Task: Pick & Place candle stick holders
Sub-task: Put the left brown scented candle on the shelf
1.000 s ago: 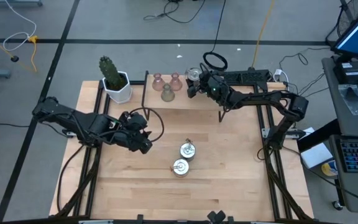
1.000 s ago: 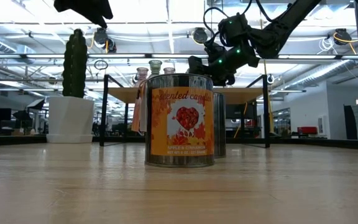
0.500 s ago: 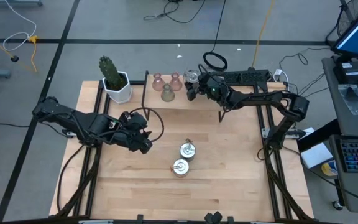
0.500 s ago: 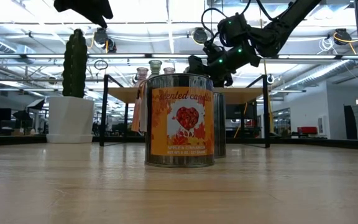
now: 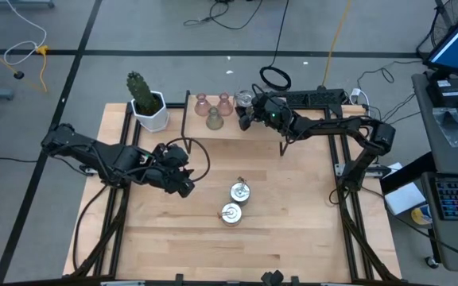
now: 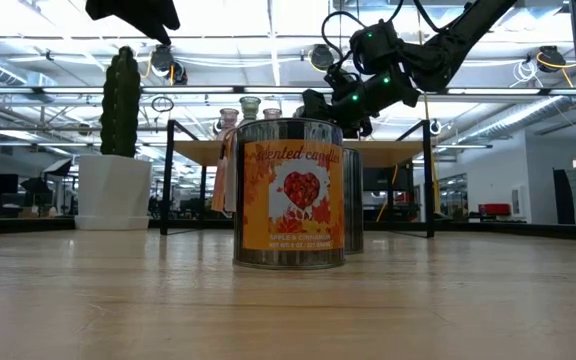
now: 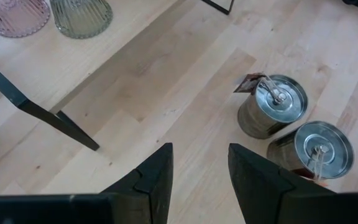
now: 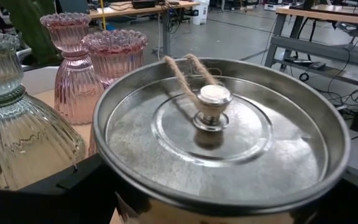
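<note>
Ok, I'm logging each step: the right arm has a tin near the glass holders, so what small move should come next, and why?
Probably lower it straight down. The right gripper holds the lidded tin in wide jaws at the table's far edge, beside the pink glass holders and the olive-green one, seemingly not set down yet.

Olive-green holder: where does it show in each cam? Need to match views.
High: olive-green holder at the table's back edge, just in front of the two pink holders.
Low: only its rim shows above the orange can.
Left wrist: beside one pink holder.
Right wrist: beside the pink holders, behind the gripped silvery-grey tin.
Shared landmark: the pink holders.
</note>
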Available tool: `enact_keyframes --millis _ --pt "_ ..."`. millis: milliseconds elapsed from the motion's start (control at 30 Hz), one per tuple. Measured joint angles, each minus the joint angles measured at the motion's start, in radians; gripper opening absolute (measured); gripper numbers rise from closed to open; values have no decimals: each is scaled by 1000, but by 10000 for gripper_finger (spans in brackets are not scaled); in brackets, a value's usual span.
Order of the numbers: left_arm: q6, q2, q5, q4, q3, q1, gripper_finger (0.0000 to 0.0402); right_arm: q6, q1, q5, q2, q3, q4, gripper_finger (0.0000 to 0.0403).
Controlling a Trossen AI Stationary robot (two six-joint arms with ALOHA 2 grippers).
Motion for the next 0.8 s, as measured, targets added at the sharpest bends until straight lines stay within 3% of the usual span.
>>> enact_keyframes --millis 533,800 --pt "12 0 1 0 0 0 154 -69 6 0 0 0 1 376" --pt "14 0 1 0 0 0 154 -96 13 2 1 0 0 397"
